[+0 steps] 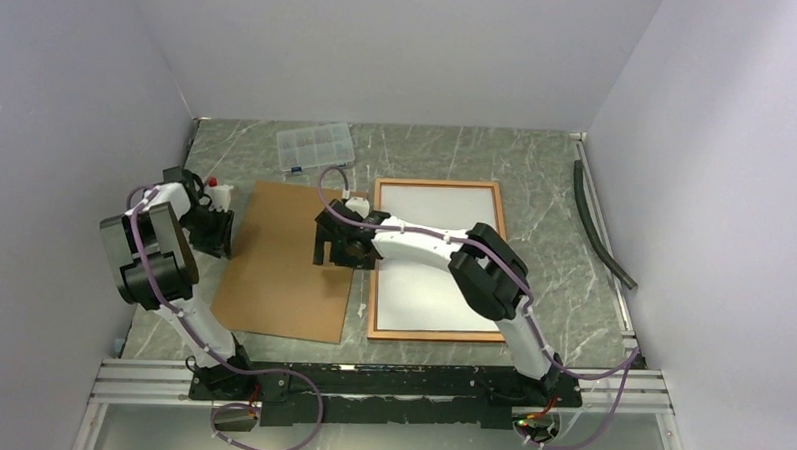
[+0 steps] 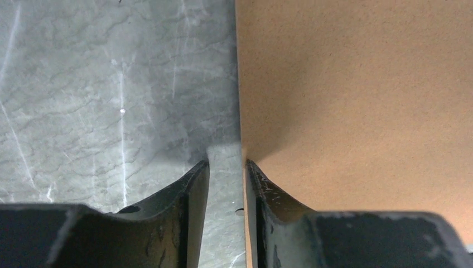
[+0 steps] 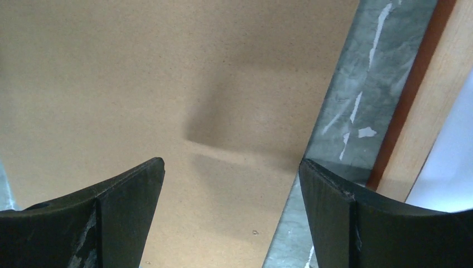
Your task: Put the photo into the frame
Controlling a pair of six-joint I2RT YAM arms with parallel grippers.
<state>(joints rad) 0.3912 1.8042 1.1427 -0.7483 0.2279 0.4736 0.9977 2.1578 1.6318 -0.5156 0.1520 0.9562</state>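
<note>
Overhead, I count one frame (image 1: 438, 259), one board (image 1: 285, 259) and one clear box (image 1: 316, 146). My right gripper (image 1: 334, 249) hangs spread wide over the board's right edge; my left gripper (image 1: 211, 230) is nearly closed at its left edge, pinching nothing. Photo (image 1: 435, 256) lies white-side-up inside the frame, long axis running away from me.

Grey marble table (image 1: 564, 241), white walls (image 1: 401, 45)
</note>
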